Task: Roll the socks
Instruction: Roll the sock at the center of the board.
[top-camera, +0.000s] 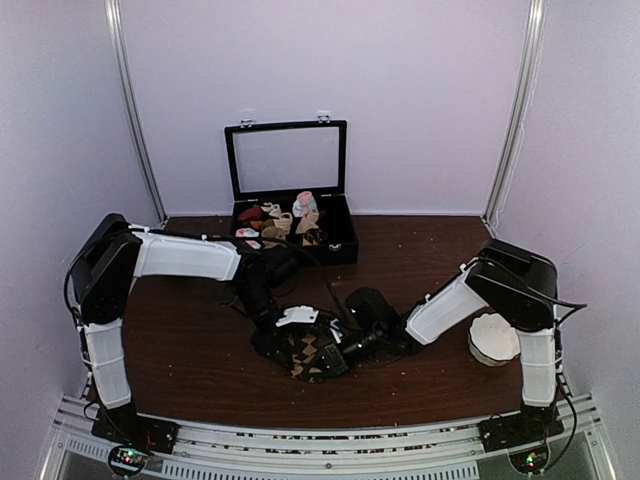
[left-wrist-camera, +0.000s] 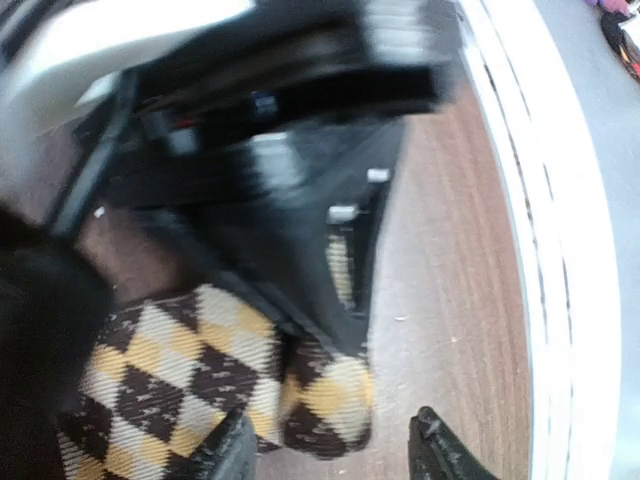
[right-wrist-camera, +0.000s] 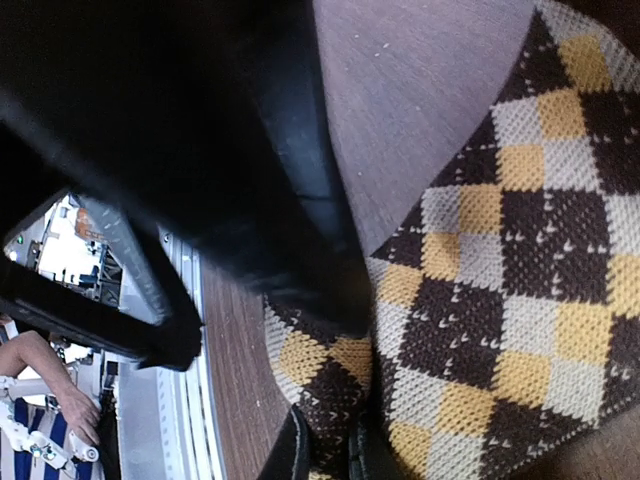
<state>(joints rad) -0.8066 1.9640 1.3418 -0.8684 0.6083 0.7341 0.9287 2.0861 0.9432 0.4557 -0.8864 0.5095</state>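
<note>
The socks (top-camera: 312, 353), dark brown with a tan and cream argyle pattern, lie bunched on the brown table between both arms. In the left wrist view a folded end of the socks (left-wrist-camera: 325, 400) sits between my left gripper's (left-wrist-camera: 335, 455) fingertips. Its jaws stand apart, with bare table showing between the fold and the right fingertip (left-wrist-camera: 440, 455). My left gripper (top-camera: 290, 330) hovers over the bundle's left side. My right gripper (right-wrist-camera: 328, 455) is shut on a narrow fold of the socks (right-wrist-camera: 500, 300). It reaches in from the right (top-camera: 350, 345), and its black body (left-wrist-camera: 300, 200) fills the left wrist view.
An open black case (top-camera: 338, 250) holding several small sock rolls stands at the back of the table. A white bowl (top-camera: 493, 338) sits by the right arm. A metal rail (top-camera: 330, 445) runs along the near edge.
</note>
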